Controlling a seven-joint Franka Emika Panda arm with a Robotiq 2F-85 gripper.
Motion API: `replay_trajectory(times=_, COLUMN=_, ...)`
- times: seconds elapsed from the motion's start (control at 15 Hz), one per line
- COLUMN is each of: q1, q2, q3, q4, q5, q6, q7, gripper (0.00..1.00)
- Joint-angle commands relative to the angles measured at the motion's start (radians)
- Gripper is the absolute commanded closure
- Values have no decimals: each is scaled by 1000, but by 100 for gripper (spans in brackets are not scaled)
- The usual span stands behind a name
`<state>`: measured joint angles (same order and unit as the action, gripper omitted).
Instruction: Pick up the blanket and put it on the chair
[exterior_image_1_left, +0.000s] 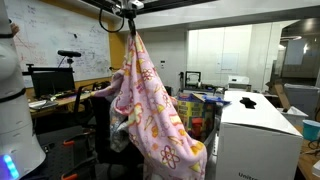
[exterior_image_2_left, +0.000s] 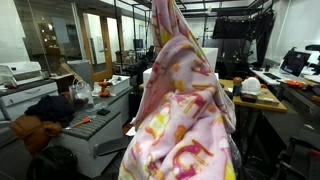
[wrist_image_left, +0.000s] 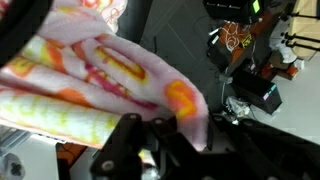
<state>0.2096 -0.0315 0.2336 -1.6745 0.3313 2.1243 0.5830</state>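
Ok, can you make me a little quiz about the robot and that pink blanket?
1. True or false: the blanket lies flat on the floor.
2. Pick one: the tool is A) open and empty, B) shut on the blanket, C) out of sight.
3. Fill the gap: the blanket is mostly ____ with yellow and white shapes.

Key: 1 false, it hangs from the tool; 2 B; 3 pink.

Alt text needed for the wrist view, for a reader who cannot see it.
A soft pink fleece blanket with yellow and orange shapes fills much of the left half of the picture, bunched and clamped in the robot's black pincer at the bottom edge. Blurred dark equipment with an orange patch lies to the right.
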Motion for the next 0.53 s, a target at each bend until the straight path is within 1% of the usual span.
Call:
replay_trajectory(times=0.0, q1=38, q2=64, q3=29, q4=130, q5=62, q6=-14, q7=-36, gripper=99)
replay_trajectory(times=0.47, q1=117, q2=188, q3=95, q4=262, q5=79, q6=-38, q7=-38, gripper=99)
